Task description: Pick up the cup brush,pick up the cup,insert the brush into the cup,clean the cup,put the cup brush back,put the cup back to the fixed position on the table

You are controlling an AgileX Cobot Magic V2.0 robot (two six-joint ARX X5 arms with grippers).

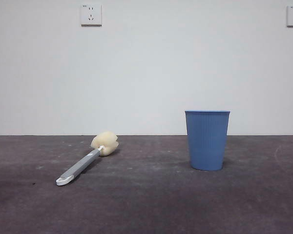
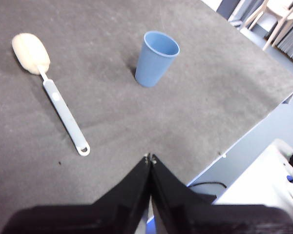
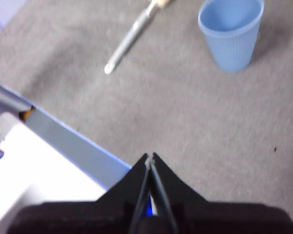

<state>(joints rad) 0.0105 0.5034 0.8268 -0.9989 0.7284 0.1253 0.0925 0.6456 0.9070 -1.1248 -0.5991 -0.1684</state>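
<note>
The cup brush (image 1: pixel 85 162) lies flat on the table (image 1: pixel 146 204) at the left, its pale-yellow sponge head (image 1: pixel 105 143) toward the back and its white handle tip toward the front. It also shows in the left wrist view (image 2: pixel 58 100) and partly in the right wrist view (image 3: pixel 129 41). The blue ribbed cup (image 1: pixel 207 140) stands upright and empty at the right, also in the wrist views (image 2: pixel 156 57) (image 3: pixel 233 31). My left gripper (image 2: pixel 150 158) is shut and empty, above the table's near edge. My right gripper (image 3: pixel 150 157) is shut and empty, also back from both things.
A white wall with two sockets (image 1: pixel 91 14) stands behind the table. The table's edge (image 2: pixel 244 131) drops off to the floor, with chairs (image 2: pixel 278 14) beyond. A white base (image 3: pixel 34 161) sits below the table edge.
</note>
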